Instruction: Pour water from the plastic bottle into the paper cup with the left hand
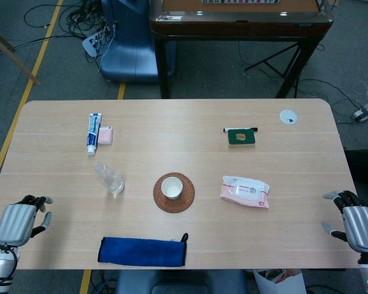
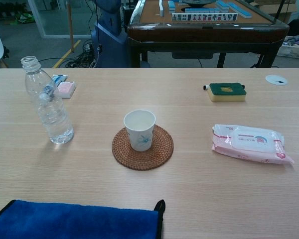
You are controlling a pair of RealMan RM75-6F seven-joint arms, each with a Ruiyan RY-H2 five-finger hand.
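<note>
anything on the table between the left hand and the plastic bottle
Nothing: the head view shows only bare tabletop between the left hand and the plastic bottle.

My clear, uncapped plastic bottle [image 2: 47,102] stands upright left of center; white paper cup [image 2: 139,129] sits upright mid-frame.

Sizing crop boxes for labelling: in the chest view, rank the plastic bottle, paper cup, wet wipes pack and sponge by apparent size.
1. plastic bottle and wet wipes pack, too alike to separate
2. paper cup
3. sponge, though it sits farther back
</note>
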